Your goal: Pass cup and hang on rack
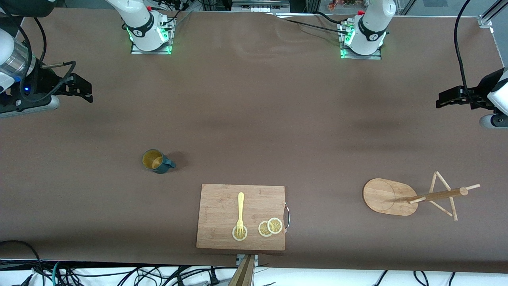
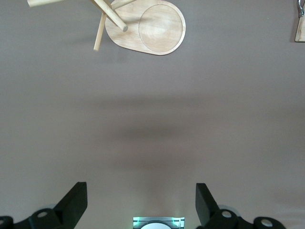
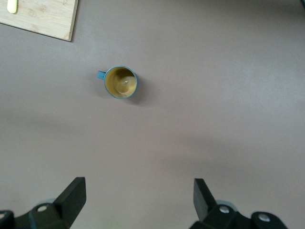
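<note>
The dark teal cup (image 1: 156, 161) stands upright on the brown table toward the right arm's end, yellow-ochre inside showing, handle pointing toward the left arm's end. It also shows in the right wrist view (image 3: 120, 82). The bamboo rack (image 1: 387, 196) stands toward the left arm's end, its post and pegs (image 1: 436, 194) bare; it shows in the left wrist view (image 2: 152, 28) too. My right gripper (image 1: 82, 89) (image 3: 139, 198) is open and empty over bare table at its end, apart from the cup. My left gripper (image 1: 441, 101) is open and empty over bare table at its end (image 2: 141, 200).
A rectangular wooden cutting board (image 1: 222, 198) lies at the table's edge nearest the front camera, between cup and rack. On it are a yellow fork (image 1: 240, 212) and lemon slices (image 1: 270, 227). It has a metal handle (image 1: 287, 216). Cables hang past that edge.
</note>
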